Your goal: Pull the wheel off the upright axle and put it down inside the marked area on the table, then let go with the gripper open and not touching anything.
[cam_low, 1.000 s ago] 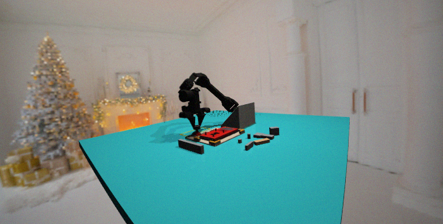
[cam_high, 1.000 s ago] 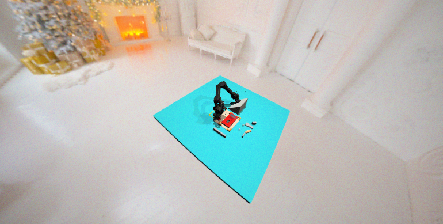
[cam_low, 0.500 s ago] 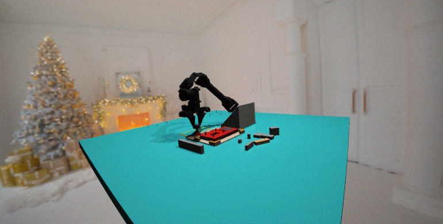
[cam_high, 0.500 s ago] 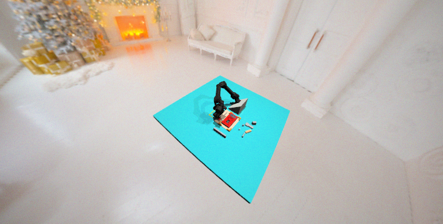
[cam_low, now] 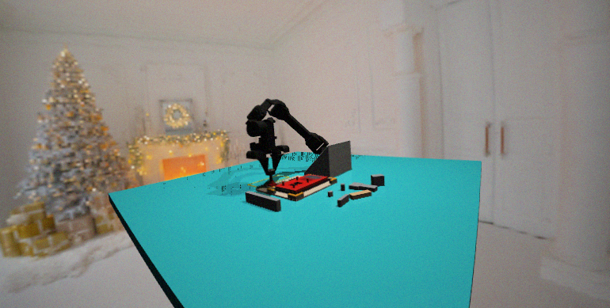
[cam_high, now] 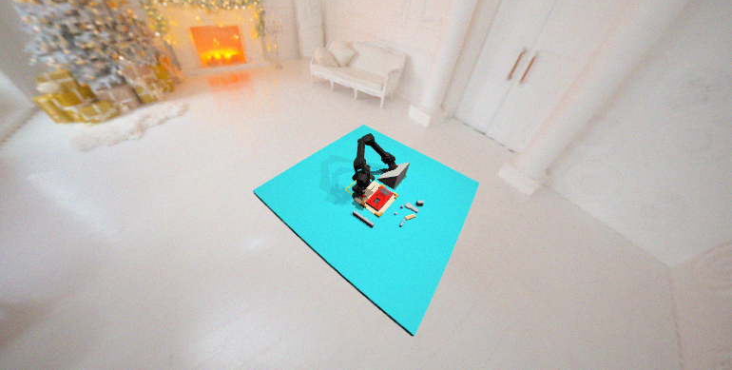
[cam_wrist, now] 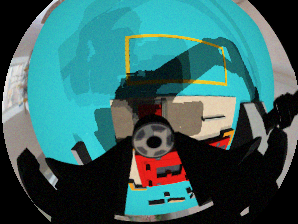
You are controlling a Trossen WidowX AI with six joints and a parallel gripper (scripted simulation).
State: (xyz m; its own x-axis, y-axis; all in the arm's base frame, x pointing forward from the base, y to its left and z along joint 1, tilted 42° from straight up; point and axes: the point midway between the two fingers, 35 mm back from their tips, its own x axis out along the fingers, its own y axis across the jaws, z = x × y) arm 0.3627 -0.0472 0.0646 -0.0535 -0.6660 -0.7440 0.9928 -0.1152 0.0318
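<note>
1. White walls, a lit fireplace [cam_high: 218, 45], a decorated tree [cam_low: 70, 134] and a pale sofa [cam_high: 358, 70] surround us; in the middle of the room stands our turquoise bench [cam_high: 389, 269].
2. We see our black arm [cam_low: 295, 126] rising from behind a dark wedge-shaped block [cam_low: 335, 159] and bending down to the near-left corner of a red board [cam_low: 301, 183] that lies on a cream plate with orange edging.
3. Our hand [cam_wrist: 154, 117] points straight down at that corner, and it is clamped on the wheel [cam_wrist: 153, 139]: in the wrist view we see the grey round wheel, dark hole at its centre, sitting between the two black fingertips.
4. From the wrist view the wheel appears over the edge of the red board; we cannot tell from these views whether it sits on the axle, which is hidden from us.
5. We see the marked area [cam_wrist: 176, 59] as an orange-outlined rectangle on the bench just beyond the board, crossed by the arm's shadow, and the wheel is apart from it.
6. We count several loose pieces on the bench: a long dark bar [cam_low: 263, 200] in front of the board, and to its right a dark cube [cam_low: 377, 180], a tan bar [cam_low: 360, 195], a grey bar beside that, and a few small dark blocks.
</note>
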